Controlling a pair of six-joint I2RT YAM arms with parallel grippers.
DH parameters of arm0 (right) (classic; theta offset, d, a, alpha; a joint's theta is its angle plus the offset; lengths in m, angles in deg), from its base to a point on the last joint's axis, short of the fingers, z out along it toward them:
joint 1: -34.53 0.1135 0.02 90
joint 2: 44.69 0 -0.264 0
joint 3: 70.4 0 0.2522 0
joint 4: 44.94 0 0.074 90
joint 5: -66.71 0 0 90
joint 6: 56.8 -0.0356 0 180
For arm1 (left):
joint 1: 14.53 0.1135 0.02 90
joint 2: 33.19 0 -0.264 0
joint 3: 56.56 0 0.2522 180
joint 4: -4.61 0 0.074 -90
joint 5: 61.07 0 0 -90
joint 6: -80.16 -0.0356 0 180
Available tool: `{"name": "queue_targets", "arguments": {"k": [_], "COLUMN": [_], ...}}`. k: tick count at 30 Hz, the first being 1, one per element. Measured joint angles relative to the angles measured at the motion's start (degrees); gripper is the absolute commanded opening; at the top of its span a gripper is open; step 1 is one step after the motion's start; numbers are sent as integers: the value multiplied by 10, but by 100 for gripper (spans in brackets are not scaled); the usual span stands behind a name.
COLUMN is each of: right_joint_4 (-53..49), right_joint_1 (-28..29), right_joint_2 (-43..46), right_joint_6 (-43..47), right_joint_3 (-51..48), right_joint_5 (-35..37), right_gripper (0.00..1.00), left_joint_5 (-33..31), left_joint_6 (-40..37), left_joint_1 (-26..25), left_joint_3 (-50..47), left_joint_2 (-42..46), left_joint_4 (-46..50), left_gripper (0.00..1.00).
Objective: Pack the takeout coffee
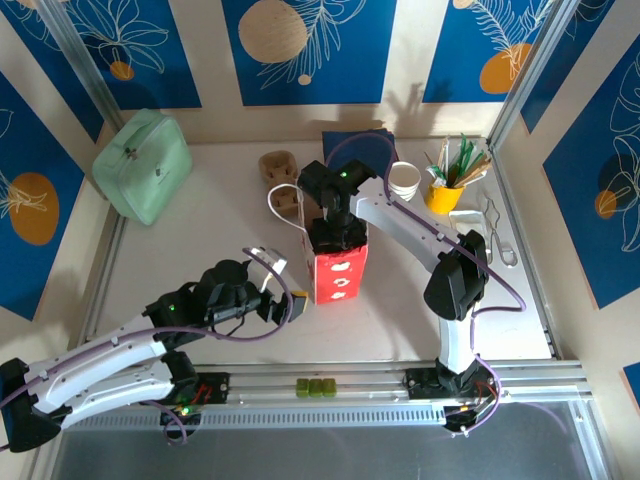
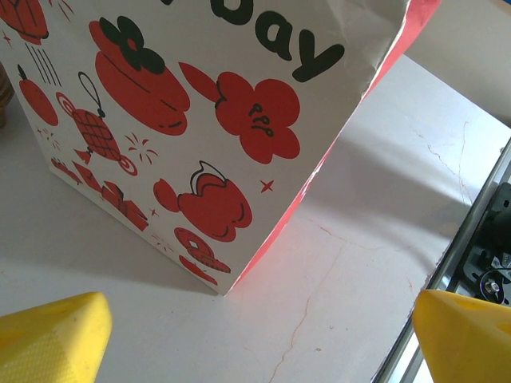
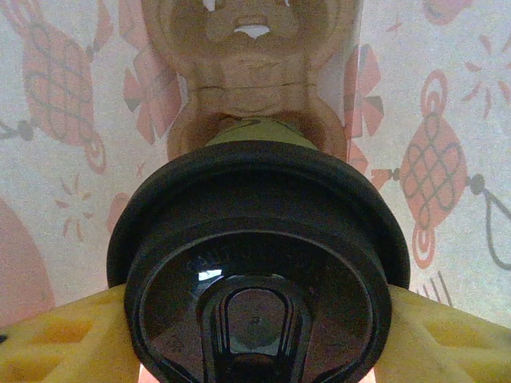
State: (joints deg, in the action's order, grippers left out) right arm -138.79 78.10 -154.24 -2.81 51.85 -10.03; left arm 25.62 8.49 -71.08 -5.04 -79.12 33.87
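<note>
As lid obscures cup, right claw gripping

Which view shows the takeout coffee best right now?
Right wrist: the takeout coffee is close up, black lid over green cup, held by the right end effector. Top external has that end effector covering it inside the bag; left wrist faces the bag's printed side.

Bare table left of red bag (mouth filled by right pincer and takeout coffee), white cup behind it to the right.
</note>
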Motion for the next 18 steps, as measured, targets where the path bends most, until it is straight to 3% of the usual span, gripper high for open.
{"name": "queue_targets", "arguments": {"k": [18], "right_joint_4": [-14], "right_joint_1": [3], "right_joint_2": [0], "right_joint_6": [0], "right_joint_3": [0], "right_joint_5": [-7], "right_gripper": [64], "left_joint_5": [-2], "left_joint_6": [0], "left_joint_1": [0], "left_joint_3": [0], "left_joint_2": [9], "left_joint_4": [0], "left_gripper": [97]}}
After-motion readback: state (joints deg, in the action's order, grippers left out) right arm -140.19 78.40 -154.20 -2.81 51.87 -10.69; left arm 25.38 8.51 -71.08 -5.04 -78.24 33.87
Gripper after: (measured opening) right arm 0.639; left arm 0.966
